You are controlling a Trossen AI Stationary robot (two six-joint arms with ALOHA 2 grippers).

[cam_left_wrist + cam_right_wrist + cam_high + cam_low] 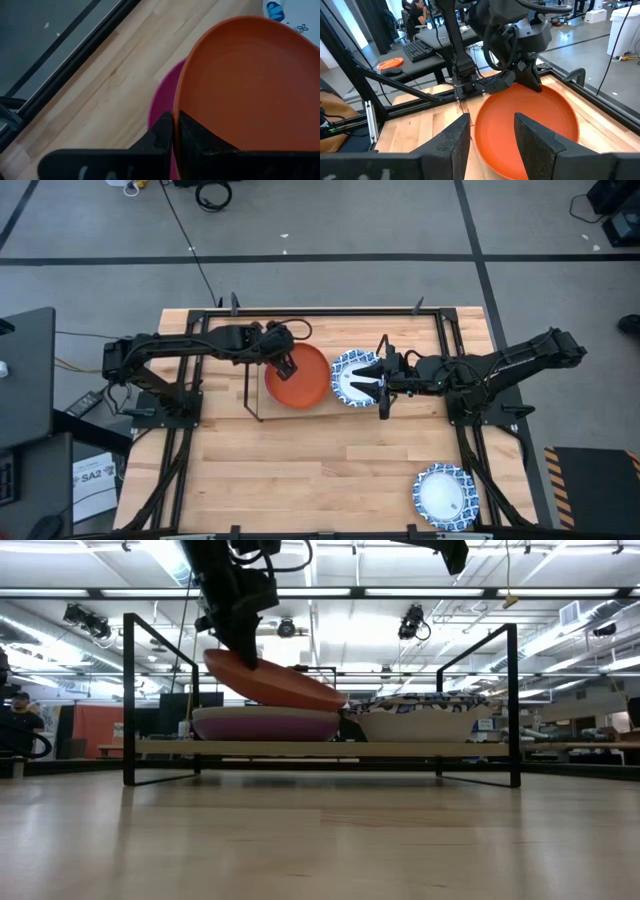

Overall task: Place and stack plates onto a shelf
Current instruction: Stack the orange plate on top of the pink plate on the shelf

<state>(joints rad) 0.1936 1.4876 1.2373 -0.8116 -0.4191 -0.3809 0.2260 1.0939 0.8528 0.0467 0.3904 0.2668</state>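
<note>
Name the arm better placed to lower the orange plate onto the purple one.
Left. The left gripper already pinches the orange plate, tilted over the purple plate. The right gripper hangs open above the blue-and-white plate.

- Setting: probably a robotics lab or workshop.
- Evidence: grey concrete floor [330,220]; ceiling strip lights [420,592]; desk keyboard [422,49]; wooden table [300,470].

You see a grey floor [350,220] crossed by dark lines, strip lights [420,592] overhead, and a desk with a keyboard [417,49].
</note>
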